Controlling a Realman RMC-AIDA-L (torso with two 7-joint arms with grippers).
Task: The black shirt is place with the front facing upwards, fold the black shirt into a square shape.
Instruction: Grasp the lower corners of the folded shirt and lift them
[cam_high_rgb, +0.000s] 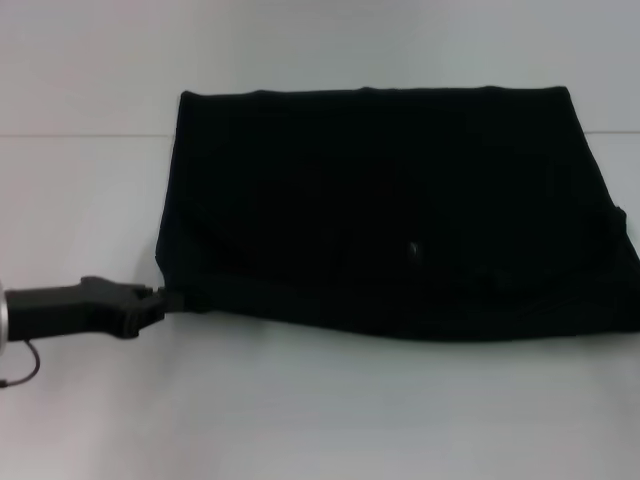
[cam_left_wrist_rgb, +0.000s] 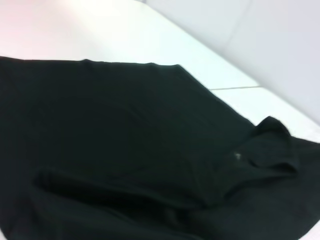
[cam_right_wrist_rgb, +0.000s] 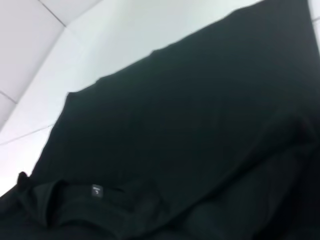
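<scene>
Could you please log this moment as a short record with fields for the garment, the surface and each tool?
garment: black shirt, held up along its near edge by both grippers, folded into a wide rectangle, not yet a square
neck label: small label visible in the right wrist view
surface: white table
left tool: left tool low at the shirt's near left corner, touching its edge
right tool: not seen in the head view

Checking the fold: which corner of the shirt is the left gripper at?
The near corner on the robot's left. The left gripper meets the black shirt there, at its front edge; the right gripper holds the shirt's near right corner.
</scene>
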